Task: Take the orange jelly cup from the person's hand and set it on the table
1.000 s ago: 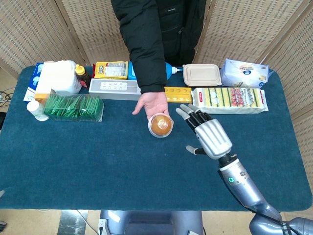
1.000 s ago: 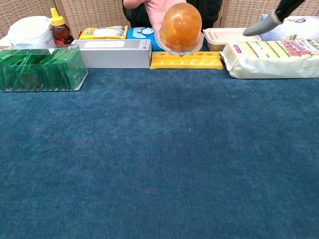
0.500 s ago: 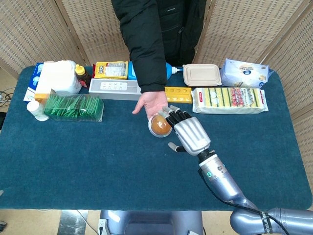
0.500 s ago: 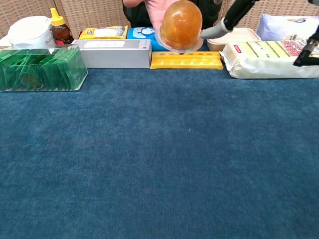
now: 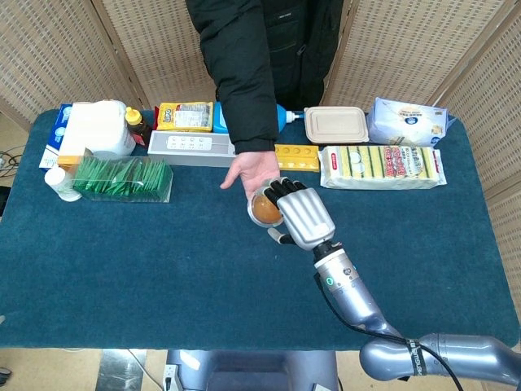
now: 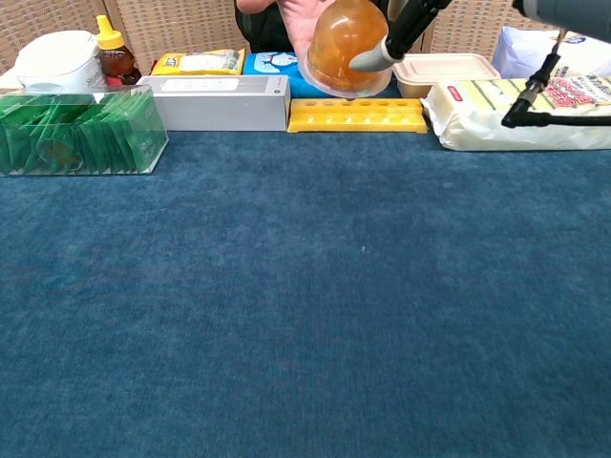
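Observation:
The orange jelly cup (image 5: 261,210) lies dome up on the person's open palm (image 5: 251,172) over the middle back of the table. My right hand (image 5: 302,217) reaches in from the right, its fingers spread and laid over the cup's right side. In the chest view the cup (image 6: 342,43) is at the top centre, and one fingertip (image 6: 368,58) touches its right flank while a black cable at the wrist sticks out far to the right. The fingers are not closed around the cup. My left hand shows only as a fingertip at the left edge of the head view.
Along the back stand a clear box of green packets (image 5: 122,180), a grey long box (image 5: 189,147), a yellow tray (image 5: 296,156), a sponge pack (image 5: 381,166), a lidded lunch box (image 5: 335,125) and a white tub (image 5: 96,129). Blue cloth (image 5: 203,277) covers the table.
My right hand has moved left from beside the sponge pack to the jelly cup, and its fingers now lie against the cup. The person's hand and the cup have stayed put.

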You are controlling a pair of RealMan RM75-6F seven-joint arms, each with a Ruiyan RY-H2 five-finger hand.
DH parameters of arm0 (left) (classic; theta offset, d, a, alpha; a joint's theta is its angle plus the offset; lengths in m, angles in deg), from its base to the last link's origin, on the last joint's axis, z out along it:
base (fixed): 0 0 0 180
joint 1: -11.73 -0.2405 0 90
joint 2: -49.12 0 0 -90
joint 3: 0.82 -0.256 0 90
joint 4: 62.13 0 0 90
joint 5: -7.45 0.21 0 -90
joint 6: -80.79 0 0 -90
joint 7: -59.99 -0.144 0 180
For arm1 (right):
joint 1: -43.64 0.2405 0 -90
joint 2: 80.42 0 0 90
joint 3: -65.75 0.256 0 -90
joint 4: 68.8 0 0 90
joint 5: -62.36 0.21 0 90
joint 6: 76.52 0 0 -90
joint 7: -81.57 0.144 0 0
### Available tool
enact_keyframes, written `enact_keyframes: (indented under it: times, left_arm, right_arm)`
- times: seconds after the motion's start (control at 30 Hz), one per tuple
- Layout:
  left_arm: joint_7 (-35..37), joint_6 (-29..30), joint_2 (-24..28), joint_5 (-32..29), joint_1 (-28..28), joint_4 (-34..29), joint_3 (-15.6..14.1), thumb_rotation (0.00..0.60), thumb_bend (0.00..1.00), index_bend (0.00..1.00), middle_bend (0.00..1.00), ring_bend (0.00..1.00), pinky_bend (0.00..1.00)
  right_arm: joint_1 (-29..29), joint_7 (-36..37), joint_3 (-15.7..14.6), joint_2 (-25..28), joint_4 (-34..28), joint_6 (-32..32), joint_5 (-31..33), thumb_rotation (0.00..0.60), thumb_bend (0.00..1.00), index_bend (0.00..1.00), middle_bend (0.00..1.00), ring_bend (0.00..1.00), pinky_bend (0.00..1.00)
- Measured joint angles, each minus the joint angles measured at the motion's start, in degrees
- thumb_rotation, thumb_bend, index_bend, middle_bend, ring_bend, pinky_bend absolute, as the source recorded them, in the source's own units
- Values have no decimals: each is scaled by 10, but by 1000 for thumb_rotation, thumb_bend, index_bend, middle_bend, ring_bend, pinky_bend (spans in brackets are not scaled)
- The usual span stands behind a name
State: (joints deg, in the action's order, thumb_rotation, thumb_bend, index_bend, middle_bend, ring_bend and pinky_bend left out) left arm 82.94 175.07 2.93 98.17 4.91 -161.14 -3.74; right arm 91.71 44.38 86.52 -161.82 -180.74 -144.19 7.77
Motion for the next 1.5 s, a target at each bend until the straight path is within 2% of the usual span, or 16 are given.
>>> enact_keyframes:
  times: [0.13,0.23,0.4,0.57,0.83,1.03,1.23,1.33,1.5]
  left_arm:
    - [4,-1,1,-3,0,2,0,600,74,0,0,0,68]
    - [7,-3,1,-5,1,3,1,600,74,0,0,0,68]
    - [8,-5,2,-6,2,3,1,600,74,0,0,0,68]
    - [10,-5,2,-7,2,3,1,600,74,0,0,0,68]
    - [11,-6,3,-7,2,4,1,600,74,0,0,0,68]
    - [14,-5,3,-8,1,5,2,600,75,0,0,0,68]
    - [13,-5,2,-6,1,4,1,600,75,0,0,0,68]
    - [8,-5,2,-5,1,2,0,600,75,0,0,0,68]
    - [2,-6,1,-5,1,-2,0,600,74,0,0,0,68]
  right_arm:
    - [12,-9,2,-13,9,-4,20,600,293,302,272,256,413]
    - [22,-12,4,-21,18,-6,31,600,318,327,310,300,486]
    - [32,-15,3,-34,35,-16,34,600,363,408,392,383,576]
    - [35,-18,0,-46,52,-38,18,600,425,470,459,460,648]
    - [27,1,-9,-54,70,-62,-25,600,490,513,500,508,690]
    - [7,23,-20,-28,52,-76,-73,600,504,513,500,510,693]
    - [-24,58,-41,27,16,-86,-139,600,510,515,503,512,693]
    - [-38,85,-55,55,0,-84,-175,600,509,516,503,512,692]
    - [-45,99,-76,68,0,-64,-221,600,510,516,502,512,693]
